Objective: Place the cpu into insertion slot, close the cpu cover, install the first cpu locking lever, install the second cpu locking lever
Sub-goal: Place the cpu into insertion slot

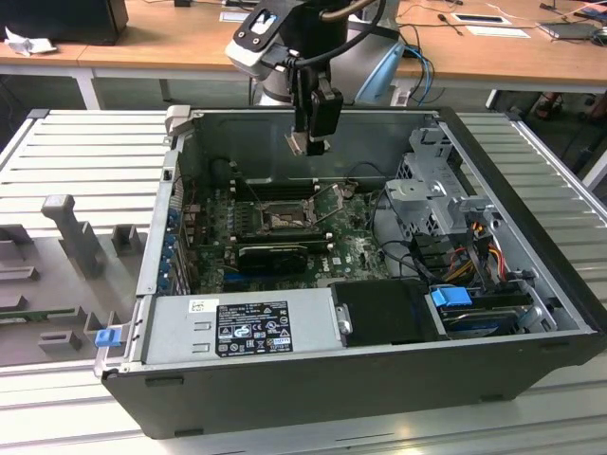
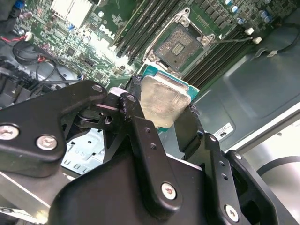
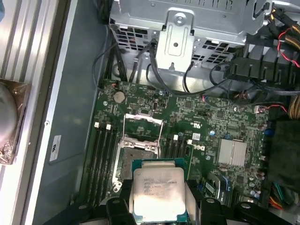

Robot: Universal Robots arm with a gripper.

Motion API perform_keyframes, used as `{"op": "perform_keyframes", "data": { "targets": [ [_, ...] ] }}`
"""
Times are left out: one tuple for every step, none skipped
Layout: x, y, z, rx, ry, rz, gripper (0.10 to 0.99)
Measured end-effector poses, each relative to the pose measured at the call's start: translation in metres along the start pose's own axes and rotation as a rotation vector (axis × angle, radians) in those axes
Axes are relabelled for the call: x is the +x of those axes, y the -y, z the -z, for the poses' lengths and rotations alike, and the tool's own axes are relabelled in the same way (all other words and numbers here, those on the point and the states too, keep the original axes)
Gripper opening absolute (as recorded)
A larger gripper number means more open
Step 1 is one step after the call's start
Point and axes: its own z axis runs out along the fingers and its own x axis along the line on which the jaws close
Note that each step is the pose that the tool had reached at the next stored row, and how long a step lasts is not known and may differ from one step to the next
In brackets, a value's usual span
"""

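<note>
Two fingers [image 2: 136, 108] of the gripper [image 2: 164, 103] are clamped on opposite edges of the cpu [image 3: 157, 190], presumably so that its flat face can be presented squarely; it is held well above the insertion slot [image 3: 137, 152], which is seen uncovered below.

We find print on the power supply [image 1: 180, 327] label [image 1: 251, 327] and the cpu [image 3: 158, 190]. We can read neither.

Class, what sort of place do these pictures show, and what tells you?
Probably a robotics lab or workshop: an open computer case lies on a slatted metal table, wooden desks stand behind it, and a robot arm's gripper holds the cpu above the motherboard.
</note>
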Motion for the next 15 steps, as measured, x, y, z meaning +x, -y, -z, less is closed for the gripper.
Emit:
{"op": "perform_keyframes", "data": {
  "targets": [
    [0.0,0.0,-0.0003,0.0,0.0007,-0.01,0.529],
    [0.0,0.0001,-0.0007,0.0,0.0019,-0.025,0.529],
    [0.0,0.0001,-0.001,0.0,0.0026,-0.033,0.529],
    [0.0,0.0001,-0.0014,-0.001,0.0036,-0.044,0.529],
    [0.0,0.0001,-0.0021,-0.001,0.0046,-0.057,0.529],
    [0.0,0.0002,-0.0025,-0.001,0.005,-0.063,0.529],
    [0.0,0.0002,-0.003,-0.001,0.0054,-0.067,0.529],
    [-0.0001,0.0003,-0.0044,-0.001,0.0057,-0.073,0.529],
    [-0.0001,0.0005,-0.0062,-0.001,0.0057,-0.075,0.529],
    [-0.0001,0.0005,-0.0073,-0.001,0.0059,-0.075,0.529],
    [-0.0002,0.0006,-0.0084,-0.001,0.0059,-0.075,0.529],
    [-0.0002,0.0008,-0.0104,-0.001,0.0059,-0.076,0.529],
    [-0.0002,0.0009,-0.0118,-0.001,0.006,-0.076,0.529],
    [-0.0002,0.0009,-0.0127,-0.001,0.006,-0.076,0.529],
    [-0.0003,0.0011,-0.0143,-0.001,0.0061,-0.076,0.529]
  ]
}}
